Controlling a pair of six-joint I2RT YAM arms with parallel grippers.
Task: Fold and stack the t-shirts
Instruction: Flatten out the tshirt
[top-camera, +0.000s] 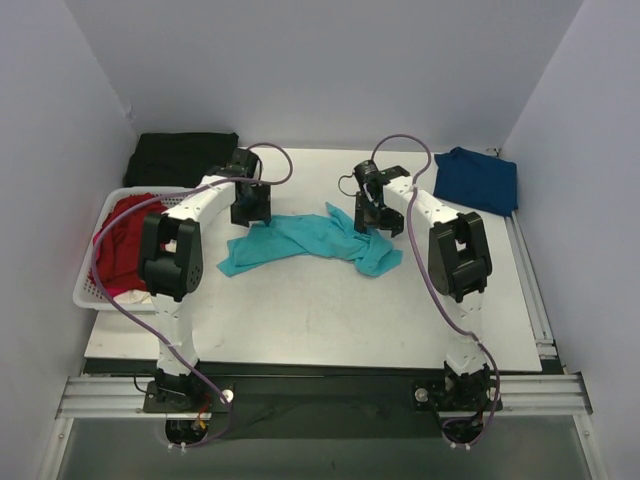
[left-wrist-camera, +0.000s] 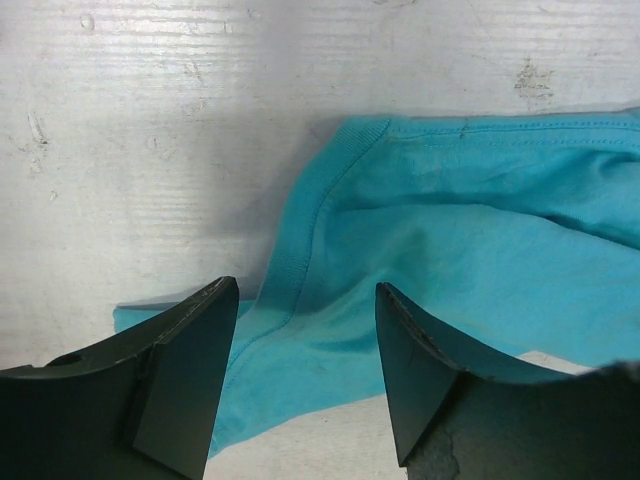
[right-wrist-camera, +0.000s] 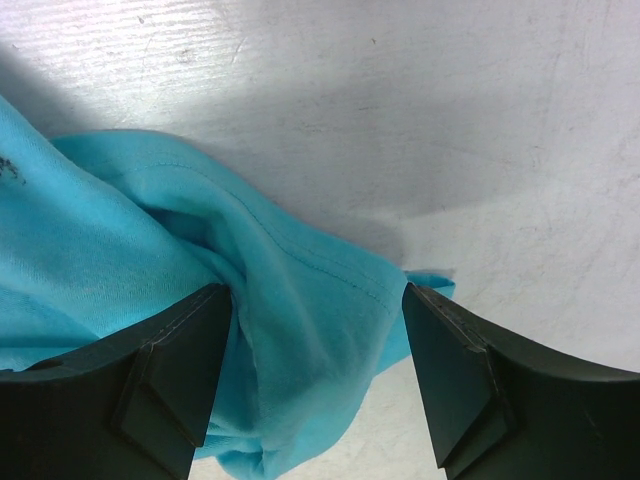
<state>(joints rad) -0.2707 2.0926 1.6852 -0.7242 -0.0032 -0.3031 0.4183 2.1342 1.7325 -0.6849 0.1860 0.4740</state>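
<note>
**Item 1: teal shirt**. Lies mid-worktop as a crumpled, twisted band running between the two arms. Not yet spread or folded.

**Item 2: left gripper**. Fingers apart, nothing clamped. It hangs over the shirt's left end, with a stitched edge band running up between the fingers.

**Item 3: right gripper**. Fingers apart, nothing pinched. A raised, seamed ridge of the shirt's right end stands in the gap. The cloth reaches both fingers.

**Item 4: navy shirt**. Far right corner, well apart from the teal one.

**Item 5: red shirt**. Heaped in the basket at the left edge.

**Item 6: dark cloth**. Behind the basket.

**Step in hand (judged):** take hold of both ends of the teal shirt and draw it out flat before folding.

**Handling notes:**
- Left: go down onto the stitched band, which is firmer than the loose body and less likely to slip.
- Right: the ridge looks doubled, so a bite there may hold two layers and keep the twist in. Aim at the outer edge instead.
- Close both together, lift only a little, and pull apart evenly so neither end drags.
- Let the cloth settle flat before releasing.
</note>
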